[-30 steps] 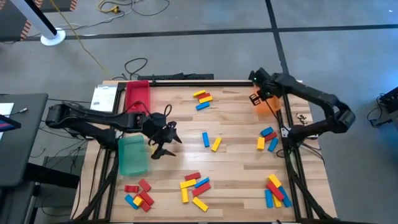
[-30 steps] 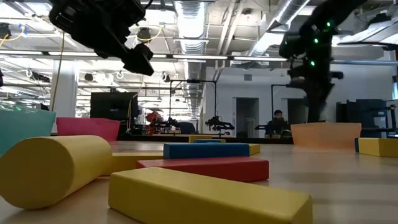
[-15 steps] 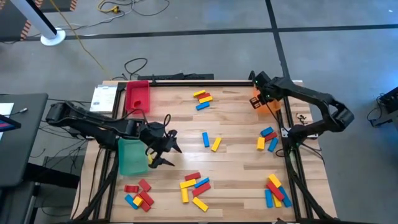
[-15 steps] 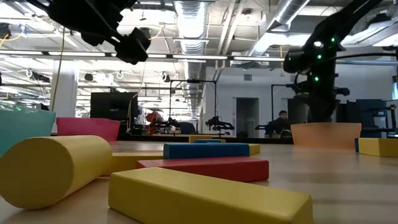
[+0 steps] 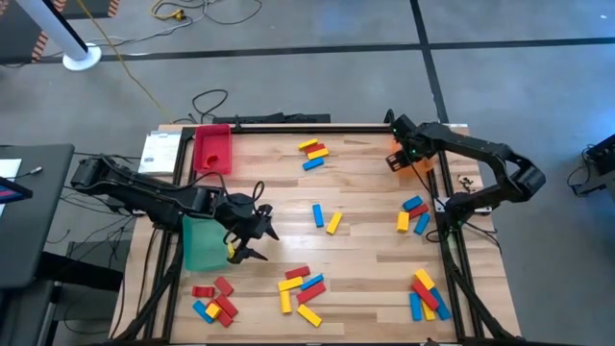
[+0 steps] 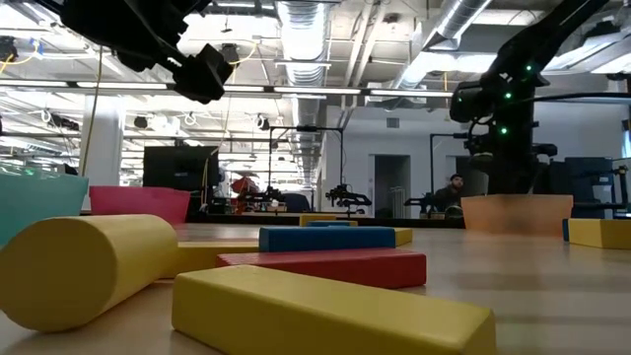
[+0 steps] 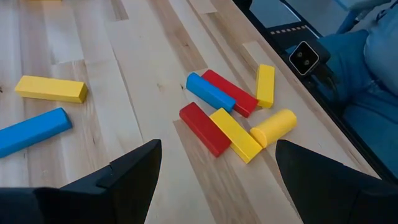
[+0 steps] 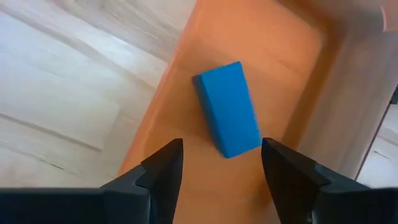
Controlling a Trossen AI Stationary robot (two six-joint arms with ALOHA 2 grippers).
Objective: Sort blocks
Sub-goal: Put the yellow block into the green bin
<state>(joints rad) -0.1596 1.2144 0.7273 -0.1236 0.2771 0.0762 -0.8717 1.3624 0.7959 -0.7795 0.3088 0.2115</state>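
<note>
Red, yellow and blue blocks lie in loose groups on the wooden table, among them one near the front edge (image 5: 300, 288), also seen in the left wrist view (image 7: 230, 118). My left gripper (image 5: 252, 235) (image 7: 217, 168) hangs open above the table beside the green tray (image 5: 200, 240), with nothing between its fingers. My right gripper (image 5: 399, 154) (image 8: 221, 168) stands open just over the orange tray (image 5: 420, 163) at the far right. A blue block (image 8: 227, 109) shows against that tray's floor (image 8: 261, 43), beyond the parted fingers and clear of them.
A red tray (image 5: 212, 149) stands at the far left. More block groups lie at the far middle (image 5: 312, 152), the centre (image 5: 325, 219), the right (image 5: 413, 215), the near right (image 5: 426, 293) and the near left (image 5: 213, 300). A person (image 6: 454, 192) sits far behind the table.
My right gripper has sunk toward the orange tray. My left gripper has swung toward the table's near edge, staying above the table beside the green tray.
</note>
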